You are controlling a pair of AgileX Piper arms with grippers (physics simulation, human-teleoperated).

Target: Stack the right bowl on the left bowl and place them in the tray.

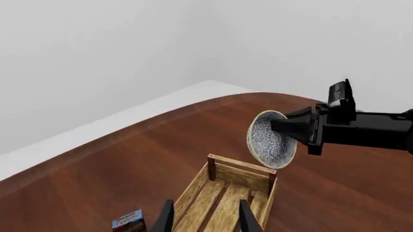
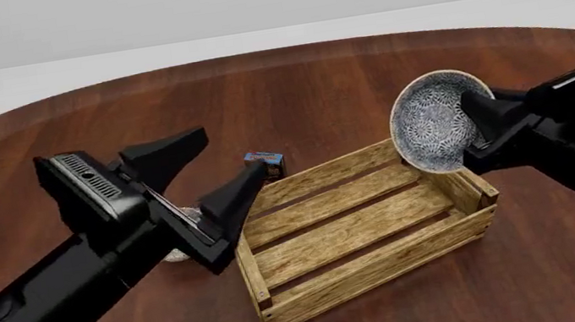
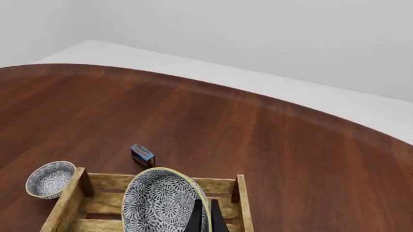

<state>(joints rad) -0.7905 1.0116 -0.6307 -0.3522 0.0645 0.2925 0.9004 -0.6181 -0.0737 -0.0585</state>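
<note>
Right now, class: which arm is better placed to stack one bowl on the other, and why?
The right arm. Its gripper is shut on the right bowl, held tilted in the air above the tray. The left gripper is open and holds nothing, near the left bowl on the table beside the tray.

Resting on a round reddish-brown wooden table (image 2: 334, 86): one small dark blue-red box (image 2: 264, 161), near the table's middle.

Left bowl (image 2: 179, 228) mostly hidden behind left gripper (image 2: 223, 168) (front view).
</note>
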